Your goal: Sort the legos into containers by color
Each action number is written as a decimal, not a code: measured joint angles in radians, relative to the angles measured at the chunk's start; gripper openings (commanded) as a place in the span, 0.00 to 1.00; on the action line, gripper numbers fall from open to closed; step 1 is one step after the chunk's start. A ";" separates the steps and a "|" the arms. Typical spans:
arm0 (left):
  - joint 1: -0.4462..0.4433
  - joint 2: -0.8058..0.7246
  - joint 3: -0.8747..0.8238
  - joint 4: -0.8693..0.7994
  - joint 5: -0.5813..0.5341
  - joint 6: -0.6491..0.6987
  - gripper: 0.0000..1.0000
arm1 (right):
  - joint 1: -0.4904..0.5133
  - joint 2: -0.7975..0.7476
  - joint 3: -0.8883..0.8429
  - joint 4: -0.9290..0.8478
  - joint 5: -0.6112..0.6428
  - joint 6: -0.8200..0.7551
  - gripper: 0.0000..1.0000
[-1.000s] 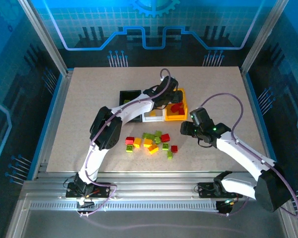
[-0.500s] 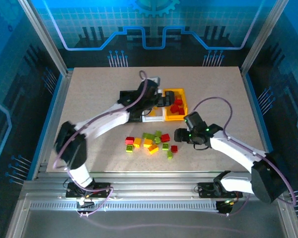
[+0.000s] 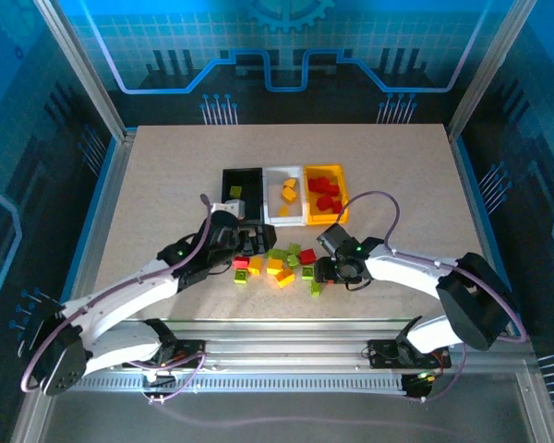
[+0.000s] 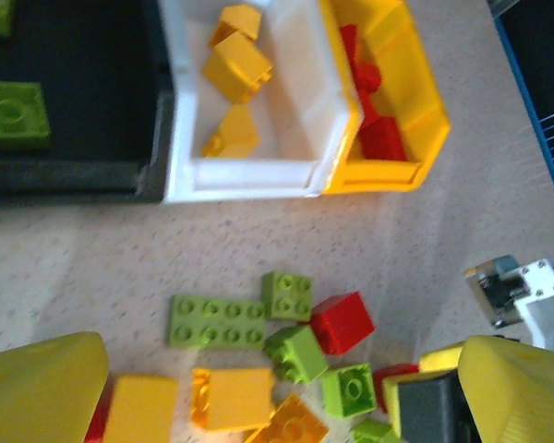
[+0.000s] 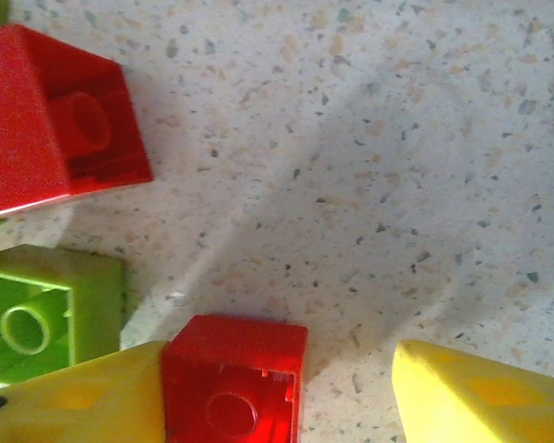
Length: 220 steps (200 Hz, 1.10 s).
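Loose red, yellow-orange and lime-green legos (image 3: 277,263) lie in a pile in front of three containers: a black bin (image 3: 227,185) with green bricks, a white bin (image 3: 272,180) with yellow-orange ones and a yellow bin (image 3: 319,218) with red ones. My left gripper (image 3: 249,242) hangs open over the pile's left side, its jaws wide above a green plate (image 4: 217,321) and a yellow brick (image 4: 233,397). My right gripper (image 5: 279,374) is down at the pile's right edge, open around a small red brick (image 5: 231,378). The brick touches one finger (image 5: 74,401), with a gap to the other.
Close by the right gripper lie another red brick (image 5: 55,120) and a green brick (image 5: 46,314). The bins stand side by side, touching, at mid-table. Bare speckled tabletop (image 3: 166,185) surrounds the pile, and blue frame walls rise at the sides and back.
My left arm pulled back from the bins to the pile and its jaws opened wide. My right gripper moved left and down onto the red brick, its jaws narrowing.
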 measured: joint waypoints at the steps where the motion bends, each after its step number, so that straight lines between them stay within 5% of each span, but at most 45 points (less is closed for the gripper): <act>1: 0.000 -0.005 -0.002 -0.003 -0.002 -0.002 0.99 | 0.000 0.003 0.000 -0.001 0.002 0.000 0.60; 52: 0.000 -0.104 -0.037 -0.060 -0.043 -0.005 0.99 | -0.006 0.027 0.016 -0.043 0.065 0.009 0.34; 88: 0.000 -0.128 -0.058 -0.101 -0.063 -0.005 0.99 | -0.035 -0.049 0.039 -0.071 0.084 -0.022 0.29; 133: 0.000 -0.130 -0.106 -0.133 -0.066 -0.026 0.99 | -0.172 -0.018 0.333 -0.085 0.087 -0.092 0.31; 196: 0.000 -0.184 -0.129 -0.195 -0.066 -0.040 0.99 | -0.272 0.404 0.745 -0.092 0.122 -0.130 0.35; 220: 0.000 -0.187 -0.130 -0.219 -0.066 -0.047 0.99 | -0.280 0.517 0.866 -0.129 0.128 -0.138 0.62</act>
